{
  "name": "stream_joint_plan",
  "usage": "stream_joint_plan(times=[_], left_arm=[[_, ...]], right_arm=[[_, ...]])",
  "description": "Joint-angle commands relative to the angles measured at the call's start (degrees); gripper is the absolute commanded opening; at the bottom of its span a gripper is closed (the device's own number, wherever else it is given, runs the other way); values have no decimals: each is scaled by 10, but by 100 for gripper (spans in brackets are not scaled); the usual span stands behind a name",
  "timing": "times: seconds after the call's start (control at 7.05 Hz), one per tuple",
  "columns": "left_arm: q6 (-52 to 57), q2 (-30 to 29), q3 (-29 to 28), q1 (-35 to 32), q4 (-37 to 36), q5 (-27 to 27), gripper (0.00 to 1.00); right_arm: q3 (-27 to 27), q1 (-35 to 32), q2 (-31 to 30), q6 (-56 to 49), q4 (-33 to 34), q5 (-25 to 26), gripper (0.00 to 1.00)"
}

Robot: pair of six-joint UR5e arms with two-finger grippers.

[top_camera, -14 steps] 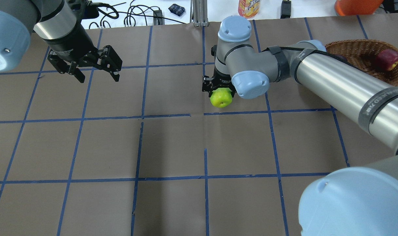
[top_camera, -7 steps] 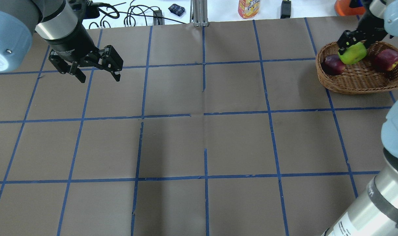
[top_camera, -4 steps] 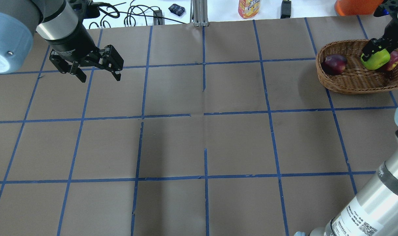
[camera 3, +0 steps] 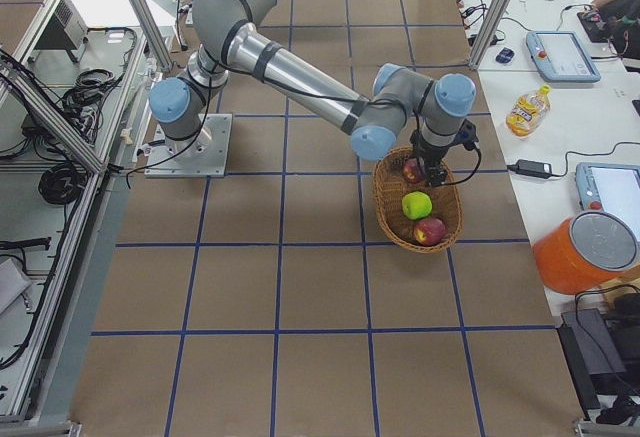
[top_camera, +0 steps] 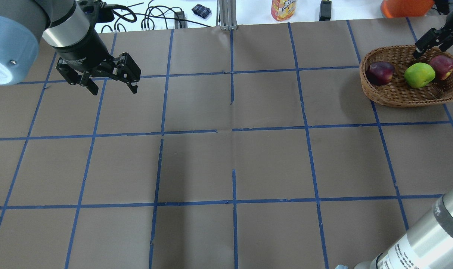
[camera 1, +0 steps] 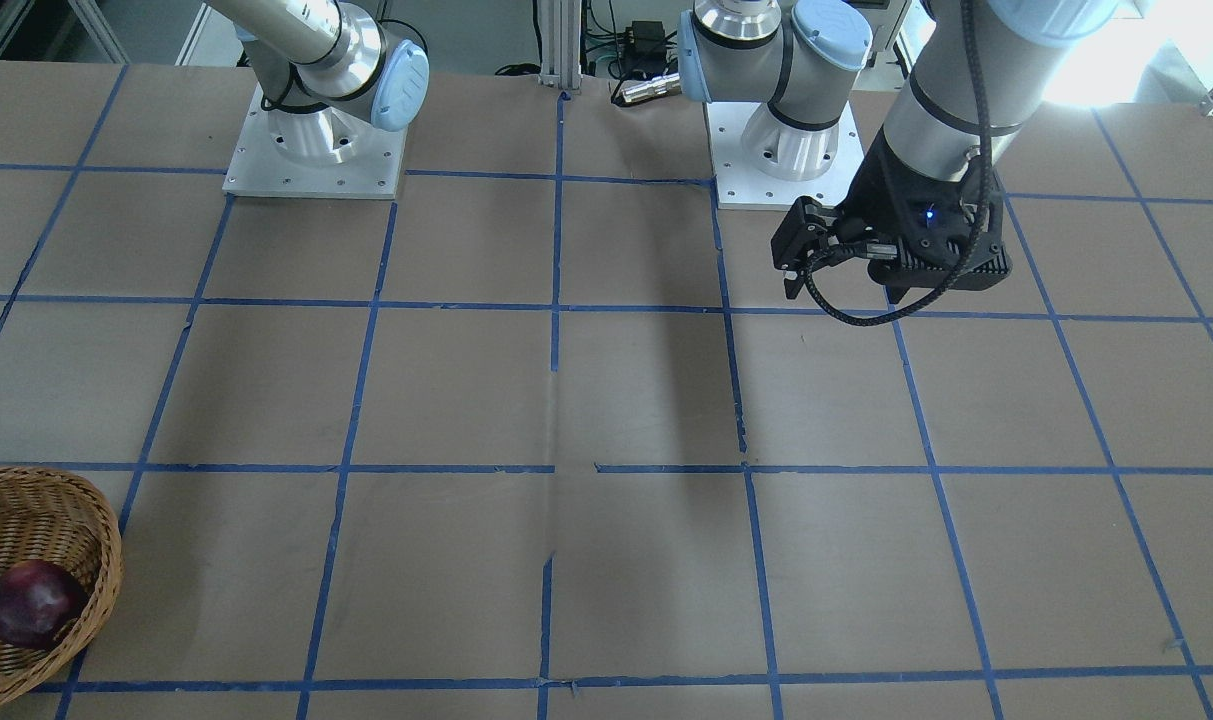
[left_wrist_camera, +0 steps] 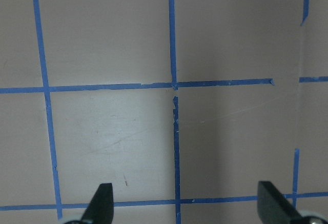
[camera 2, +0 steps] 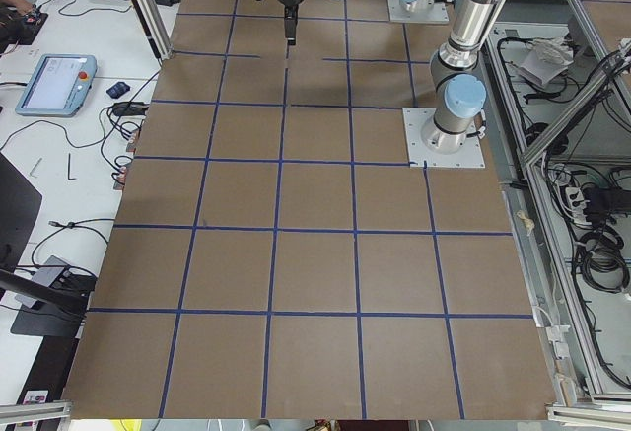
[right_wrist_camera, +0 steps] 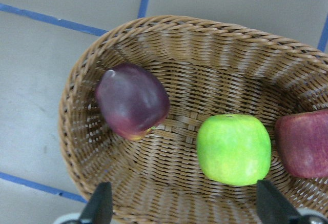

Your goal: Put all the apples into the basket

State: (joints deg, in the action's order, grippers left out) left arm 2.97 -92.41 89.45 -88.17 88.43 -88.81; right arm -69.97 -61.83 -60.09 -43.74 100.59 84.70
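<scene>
The wicker basket [top_camera: 398, 98] sits at the far right of the table. In it lie the dark maroon apple [top_camera: 380, 73], the green apple [top_camera: 419, 74] and the red apple [top_camera: 443, 66]. My right gripper [top_camera: 431, 44] hangs open and empty just above the basket's far side. In the right wrist view, its open fingers frame the green apple [right_wrist_camera: 234, 148] and the maroon apple [right_wrist_camera: 132, 101]. My left gripper [top_camera: 113, 87] is open and empty above bare table at the far left. Its wrist view [left_wrist_camera: 187, 206] shows only taped paper.
The brown paper table carries a blue tape grid. Past its far edge are cables [top_camera: 151, 16], a yellow bottle [top_camera: 283, 9] and an orange container [top_camera: 405, 7]. The right arm's forearm [top_camera: 424, 239] crosses the lower right corner of the overhead view.
My right gripper carried the green apple from the table's middle to the basket, let it go there and lifted clear. The left arm has barely moved.
</scene>
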Motion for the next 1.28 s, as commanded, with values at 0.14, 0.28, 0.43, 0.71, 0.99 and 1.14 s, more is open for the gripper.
stream_joint_plan(times=[0.14, 0.28, 0.43, 0.71, 0.99, 1.14], left_arm=[[1, -2, 2, -1, -11, 1, 100], [2, 6, -8, 0, -6, 1, 100], [2, 8, -8, 0, -4, 1, 100], [2, 13, -11, 0, -4, 1, 100], [5, 4, -16, 0, -3, 6, 100], [5, 8, -15, 0, -1, 5, 100]], right_arm=[[-10, -127, -126, 198, -142, 33, 100], [-16, -177, -154, 276, -165, 30, 100], [-21, -244, -168, 364, -166, 40, 100], [-27, -349, -168, 563, -166, 40, 100], [-62, -373, -197, 583, -154, 37, 100], [-67, -363, -211, 570, -157, 41, 100]])
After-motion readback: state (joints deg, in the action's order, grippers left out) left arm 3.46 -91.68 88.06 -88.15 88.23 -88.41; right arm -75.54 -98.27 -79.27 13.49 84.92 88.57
